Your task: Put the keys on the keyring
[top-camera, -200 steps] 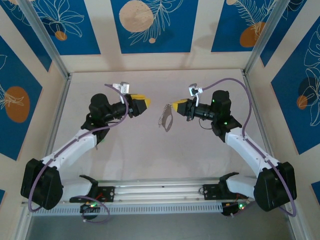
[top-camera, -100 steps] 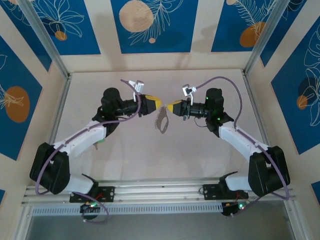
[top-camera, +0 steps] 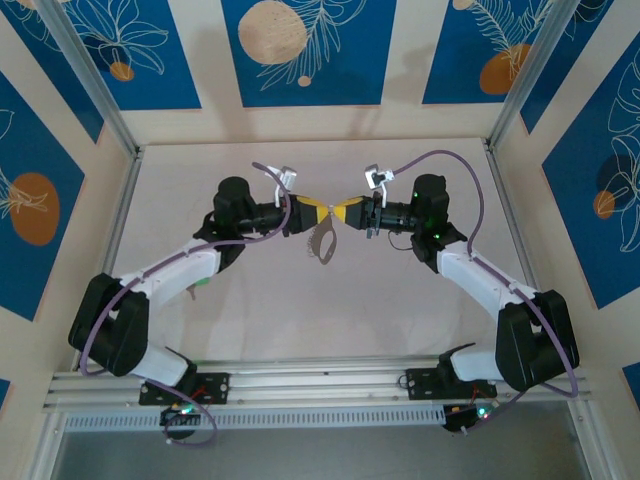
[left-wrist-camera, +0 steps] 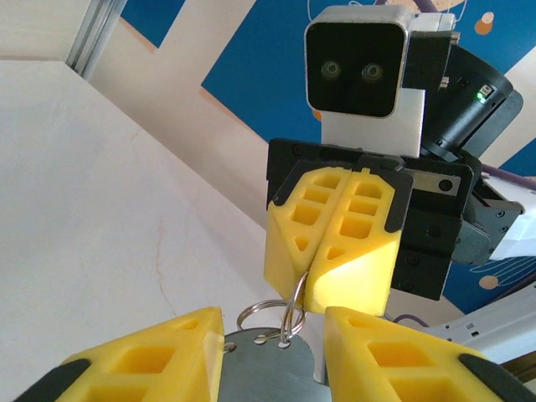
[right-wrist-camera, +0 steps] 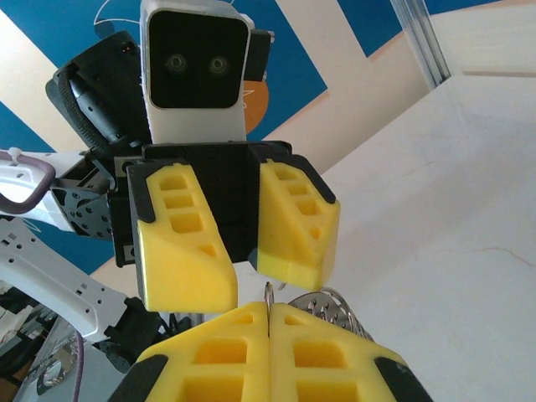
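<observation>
In the top view my two grippers meet tip to tip above the table's middle. My right gripper (top-camera: 338, 212) (right-wrist-camera: 269, 314) is shut on a thin wire ring (left-wrist-camera: 295, 311) (right-wrist-camera: 268, 293). From that ring hangs the keyring (top-camera: 322, 243), a grey metal piece with small holes (left-wrist-camera: 268, 373) (right-wrist-camera: 332, 303). A second small split ring (left-wrist-camera: 255, 311) is threaded on it. My left gripper (top-camera: 320, 212) (left-wrist-camera: 272, 343) is open, its yellow fingers (left-wrist-camera: 146, 360) on either side of the grey piece's top. I cannot make out separate keys, and the pale-green piece lies on the table by my left arm.
The pale table (top-camera: 250, 300) lies well below the hanging piece. Aluminium posts (top-camera: 90, 85) and blue-patterned walls (top-camera: 310, 50) close in the back and both sides. The arms' bases sit along the near rail (top-camera: 320, 385).
Both arms have closed in on the centre. The left gripper moved right until it straddles the hanging piece. The right gripper shifted left, still carrying it.
</observation>
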